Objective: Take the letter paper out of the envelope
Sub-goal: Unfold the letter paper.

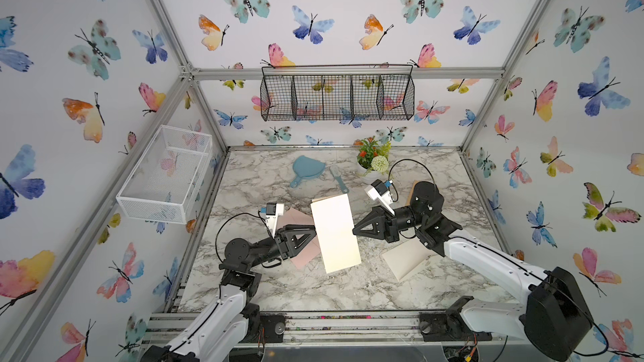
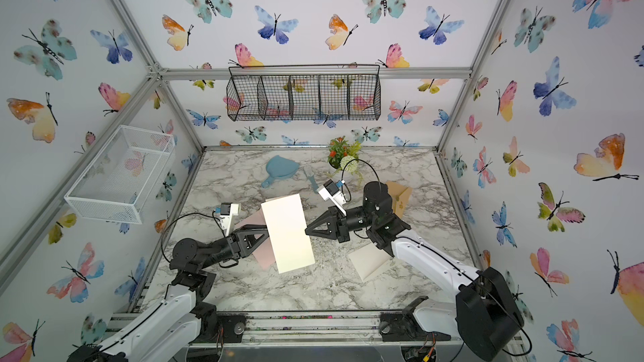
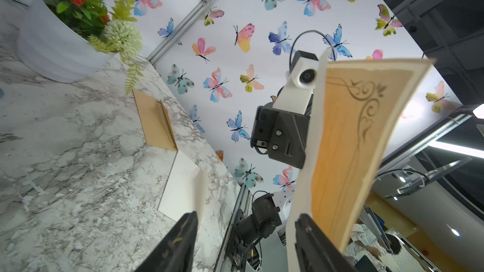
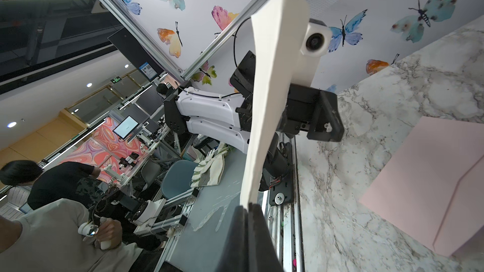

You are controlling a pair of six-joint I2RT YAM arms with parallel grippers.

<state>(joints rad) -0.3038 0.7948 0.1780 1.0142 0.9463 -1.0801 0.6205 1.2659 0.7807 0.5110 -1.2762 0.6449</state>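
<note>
My right gripper (image 4: 248, 206) clamps the envelope (image 1: 336, 235) at 3 o'clock. My left gripper (image 3: 246, 217) gapes at 9 o'clock.

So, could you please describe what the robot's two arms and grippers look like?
The left arm and right arm have white shells with black joints. The left gripper and right gripper are black, with triangular cut-out jaws. Each carries a white camera housing and a looping black cable.
</note>
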